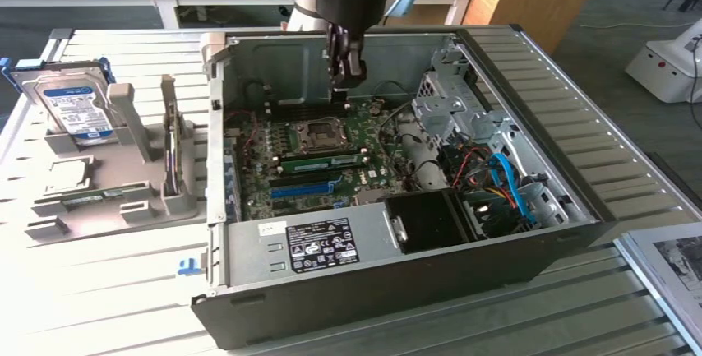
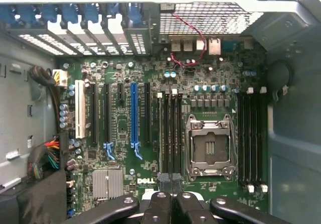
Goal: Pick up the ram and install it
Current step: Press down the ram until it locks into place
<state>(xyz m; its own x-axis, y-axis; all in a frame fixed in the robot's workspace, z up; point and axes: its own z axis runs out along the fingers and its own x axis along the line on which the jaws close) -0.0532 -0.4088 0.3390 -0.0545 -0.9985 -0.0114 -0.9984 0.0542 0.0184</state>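
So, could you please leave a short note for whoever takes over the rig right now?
Pincer: shut, holding nothing, hanging above the motherboard inside the open case.
Ram: one stick already standing in a slot beside the CPU socket, between it and the blue slot.
Done: nothing yet, by the look of it.
Left: pick up the ram from the tray and install it.

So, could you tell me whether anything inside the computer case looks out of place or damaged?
Nothing looks spilled or broken. The one thing that stands out is the processor socket, bare with no cooler on it. One ram stick sits in a slot beside it, looking level, though I cannot tell whether it is fully seated.
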